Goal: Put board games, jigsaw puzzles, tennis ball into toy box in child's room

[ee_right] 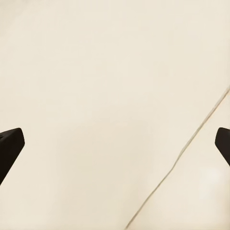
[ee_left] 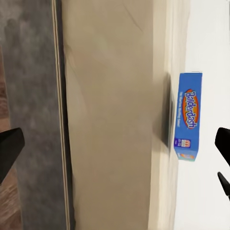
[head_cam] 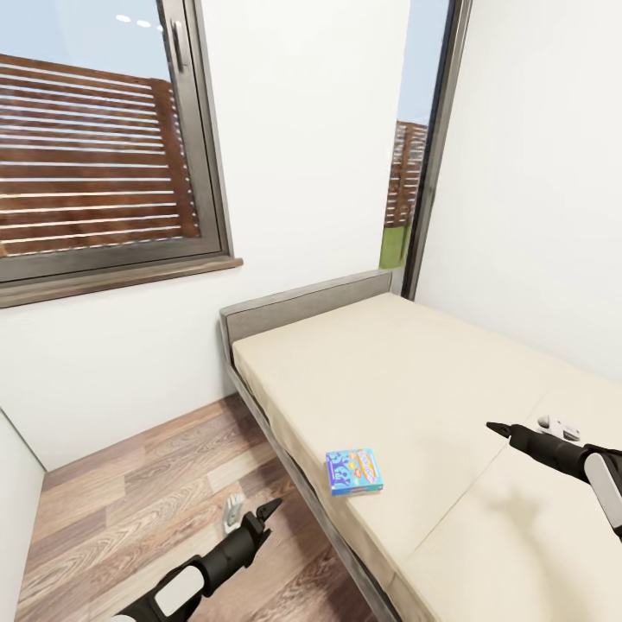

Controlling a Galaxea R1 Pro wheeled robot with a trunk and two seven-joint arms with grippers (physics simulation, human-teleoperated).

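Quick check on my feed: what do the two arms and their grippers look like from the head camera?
Both match: the left arm and right arm have glossy black segments with a white shell section nearer the body. Each tapers to a black gripper, left gripper and right gripper, with slim pointed fingers. A small white-grey fitting sits by the right wrist. No loose cables or markings are visible.

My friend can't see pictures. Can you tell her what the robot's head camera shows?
A small blue board game box lies flat on a beige bed, near its edge. The left gripper hangs over the wood floor and the right gripper over the mattress, both empty.
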